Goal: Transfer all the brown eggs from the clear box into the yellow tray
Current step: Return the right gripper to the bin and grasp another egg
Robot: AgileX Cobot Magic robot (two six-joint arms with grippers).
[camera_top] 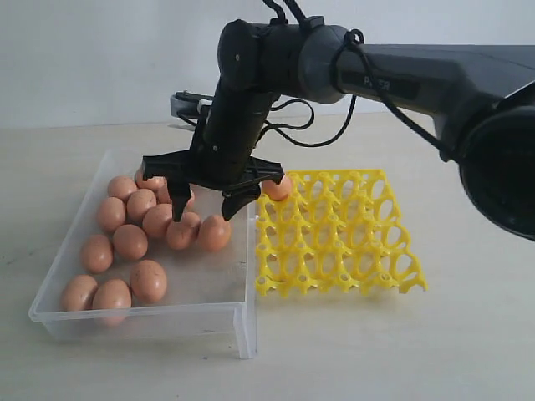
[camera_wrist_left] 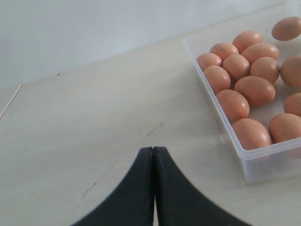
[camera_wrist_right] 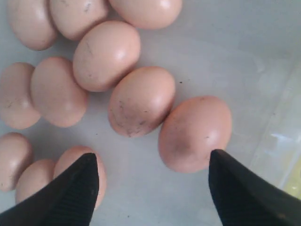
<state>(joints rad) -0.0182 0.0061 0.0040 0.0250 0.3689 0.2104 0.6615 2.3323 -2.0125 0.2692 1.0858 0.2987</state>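
- So this is the pick-up step. The right claw hangs over the clear box with its jaws spread wide and nothing between them yet.
- Most of the brown eggs sit loose in the box, bunched toward its far side, with a few by the near wall.
- The yellow tray sits right beside the box on the surface. It's nearly all empty cups. One egg looks parked in the far corner cup next to the box, but the claw half hides it, so don't quote me.
- Likely target: the end egg, the one closest to the tray-side wall.
- Next move, I'd say: drop straight down, straddle that one egg without nudging the egg touching it, then squeeze gently.
- The left claw is pinched closed over bare surface, off to the side of the box.
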